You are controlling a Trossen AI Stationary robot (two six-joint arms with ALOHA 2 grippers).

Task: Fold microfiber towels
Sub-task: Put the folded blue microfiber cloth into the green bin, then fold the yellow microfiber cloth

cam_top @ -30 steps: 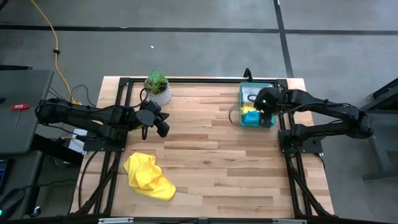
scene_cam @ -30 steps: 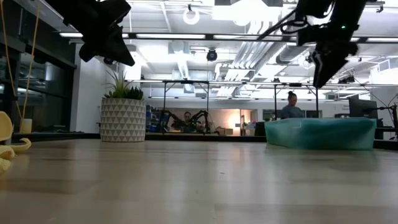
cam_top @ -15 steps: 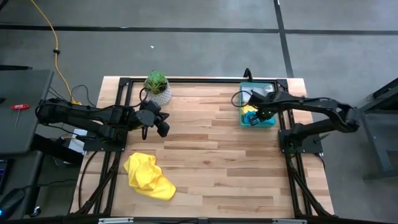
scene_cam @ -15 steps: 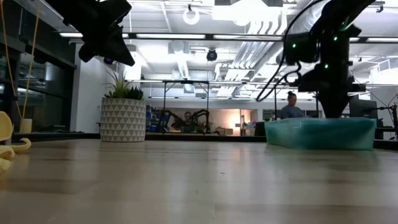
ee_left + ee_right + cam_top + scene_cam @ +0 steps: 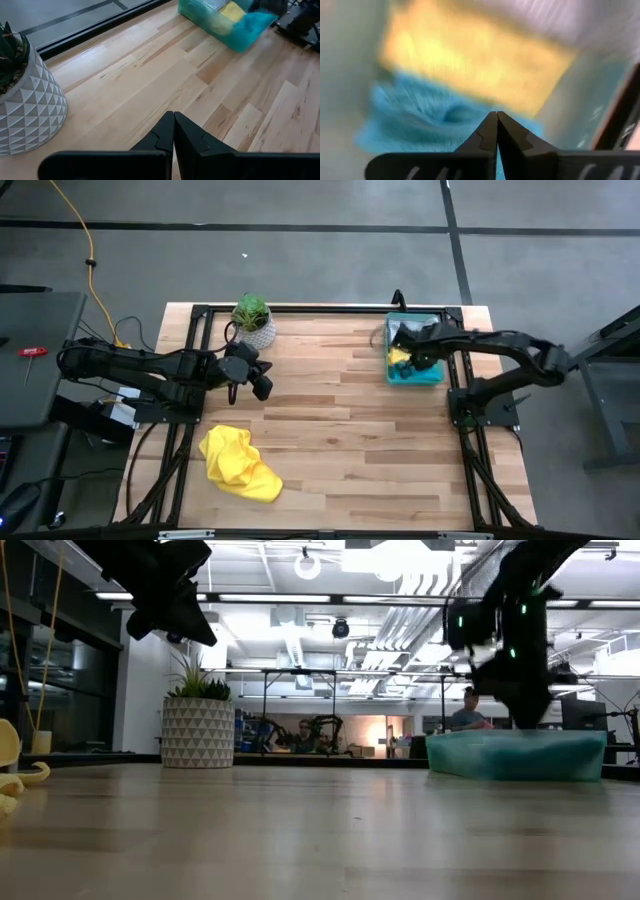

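Observation:
A translucent green tray [image 5: 436, 378] at the table's far right holds a teal towel [image 5: 420, 125], a yellow towel [image 5: 470, 60] and a pale one [image 5: 530, 15]. My right gripper [image 5: 496, 116] reaches down into the tray, shut at the teal towel's edge where it meets the yellow one. A second yellow towel [image 5: 240, 464] lies crumpled on the table near the front left. My left gripper [image 5: 173, 115] hangs shut and empty above the table's left part, near the plant. My right gripper comes from above, pointing steeply down into the tray. Its shut fingertips meet the teal towel at the edge [image 5: 470, 120] beside the yellow towel, where the cloth puckers toward them. How many layers lie between them cannot be told. The towel rests in the tray.
A small green plant in a white patterned pot [image 5: 254, 320] stands at the far left, close to my left gripper. The tray's walls [image 5: 515, 755] rise around my right gripper. Bare wood spreads over the table's middle and front right.
My right gripper has sunk from above the tray down into it, rolling about its own axis on the way, and its fingers have shut at the teal towel. The towels in the tray and the yellow one on the table lie as before.

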